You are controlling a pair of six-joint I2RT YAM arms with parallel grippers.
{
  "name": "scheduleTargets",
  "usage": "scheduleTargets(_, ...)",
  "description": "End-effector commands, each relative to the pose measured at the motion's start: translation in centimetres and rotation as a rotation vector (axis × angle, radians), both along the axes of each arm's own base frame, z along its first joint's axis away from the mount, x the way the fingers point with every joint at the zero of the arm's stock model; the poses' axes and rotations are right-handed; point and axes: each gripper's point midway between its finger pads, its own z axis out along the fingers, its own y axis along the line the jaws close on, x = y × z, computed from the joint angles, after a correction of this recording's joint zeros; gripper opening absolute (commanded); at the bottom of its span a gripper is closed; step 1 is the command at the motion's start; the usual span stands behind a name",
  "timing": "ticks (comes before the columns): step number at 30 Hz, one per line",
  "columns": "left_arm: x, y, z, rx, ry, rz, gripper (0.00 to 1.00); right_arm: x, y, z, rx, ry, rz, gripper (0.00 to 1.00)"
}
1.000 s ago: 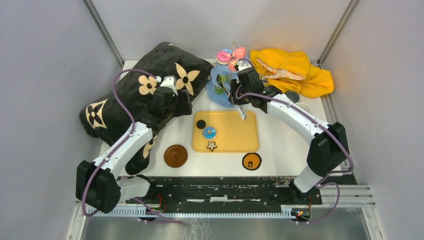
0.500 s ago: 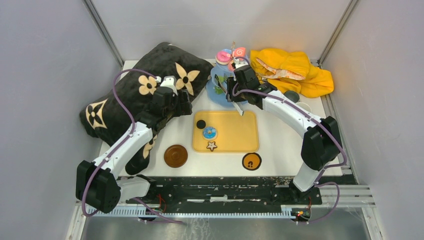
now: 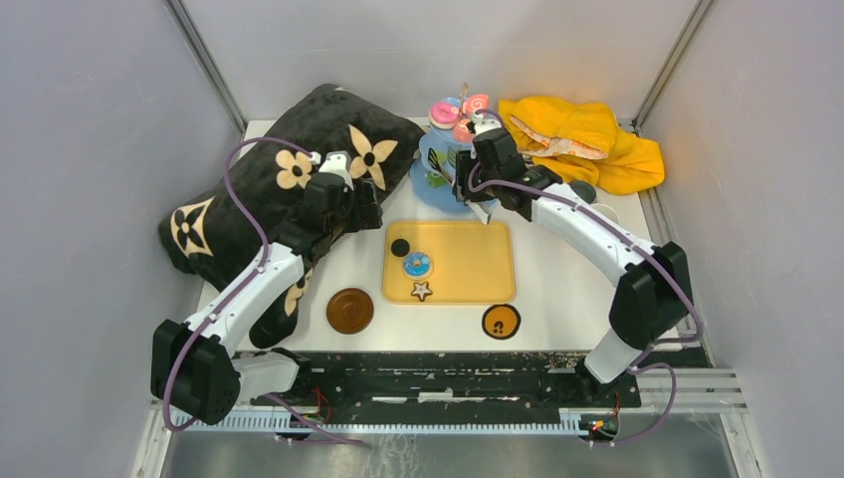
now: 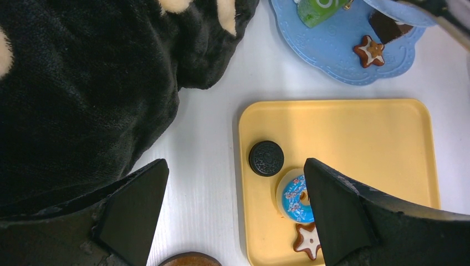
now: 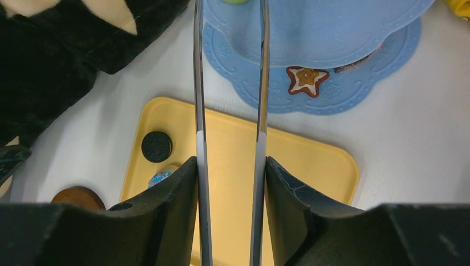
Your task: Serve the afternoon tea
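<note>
On the yellow tray point(image 3: 478, 269) lie three sweets point(image 4: 294, 194) — one dark round biscuit point(image 3: 400, 247), one blue doughnut point(image 3: 418, 264), one star biscuit point(image 3: 422, 290). Two coasters point(image 3: 349, 310) sit on the surface nearer the arms, and one three-tier stand point(image 3: 433, 179) stands behind. The left tool point(image 4: 235, 177) gapes apart — the right tool point(image 5: 230, 172) clamps the tongs point(image 5: 198, 111).

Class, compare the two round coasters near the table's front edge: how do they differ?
The left coaster is plain brown; the right coaster is dark with orange markings. The left coaster looks larger than the right coaster. Both are round, lie flat on the table near the yellow tray, and carry nothing.
</note>
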Motion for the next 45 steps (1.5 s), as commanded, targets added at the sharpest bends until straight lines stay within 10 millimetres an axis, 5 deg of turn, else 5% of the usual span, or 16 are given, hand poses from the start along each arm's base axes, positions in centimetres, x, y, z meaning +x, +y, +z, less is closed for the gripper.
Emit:
scheduleTargets(1,0.7,0.2,2.0,-0.025,-0.067,0.018,0.99,-1.0,-0.8,5.6,0.070,-0.124,0.007,0.49)
scheduleTargets(9,0.7,0.0,2.1,-0.036,-0.067,0.009,0.99,-5.4,-2.6,5.8,0.049,-0.104,0.085,0.36)
scheduleTargets(17,0.6,-0.1,2.3,-0.047,-0.071,0.008,0.99,-12.1,-4.0,3.6,0.005,-0.011,0.271,0.15)
scheduleTargets(24,0.8,-0.7,2.2,-0.067,-0.061,-0.003,0.99,-16.0,-1.6,2.5,0.043,0.045,0.374,0.13)
scheduleTargets(30,0.7,-0.9,2.7,-0.089,-0.066,-0.009,0.99,-17.5,3.9,1.0,0.099,0.098,0.461,0.14)
scheduleTargets(36,0.2,-0.3,3.1,-0.082,-0.077,0.008,1.00,-17.8,6.6,-1.9,0.067,0.172,0.487,0.13)
scheduleTargets(40,0.1,-0.1,3.0,-0.075,-0.073,0.015,0.99,-17.6,5.5,-4.3,-0.016,0.213,0.449,0.13)
scheduleTargets(45,0.3,-0.3,2.8,-0.073,-0.073,0.011,0.99,-16.8,0.6,-5.3,-0.175,0.181,0.310,0.12)
